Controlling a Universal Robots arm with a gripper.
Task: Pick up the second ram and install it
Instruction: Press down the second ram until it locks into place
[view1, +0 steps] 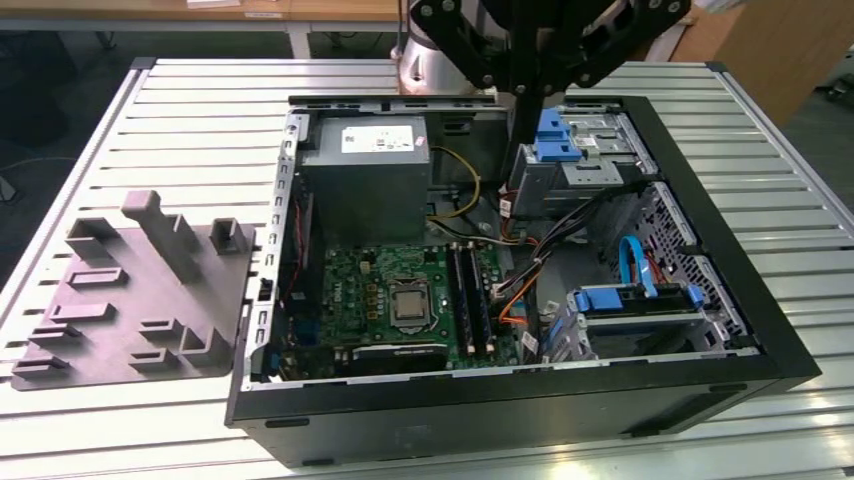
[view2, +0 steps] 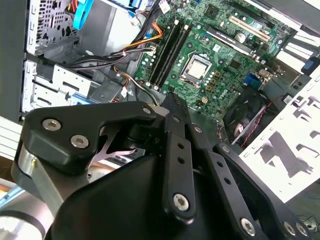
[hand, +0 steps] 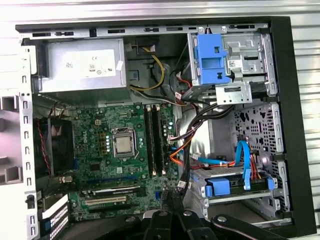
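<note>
Two long dark sticks stand side by side in the memory slots of the green motherboard (view1: 387, 290), beside the processor socket. They lie at ram (view1: 467, 295) in the exterior view, at ram (hand: 155, 140) in the first wrist view and at ram (view2: 167, 47) in the second wrist view. I cannot tell which of the two is the second ram. My gripper (view1: 529, 88) hangs above the back of the open computer case, well above the sticks. Its black fingers are shut together with nothing between them, as both wrist views show at gripper (hand: 172, 200) and gripper (view2: 171, 100).
The black case (view1: 747, 300) lies open on a slatted metal table (view1: 200, 110). Inside are a grey power-supply box (view1: 363, 150), blue drive brackets (view1: 554, 135), a drive cage (view1: 641, 305) and loose cables (view1: 521, 270). A grey moulded fixture plate (view1: 134, 290) lies at the exterior view's left.
</note>
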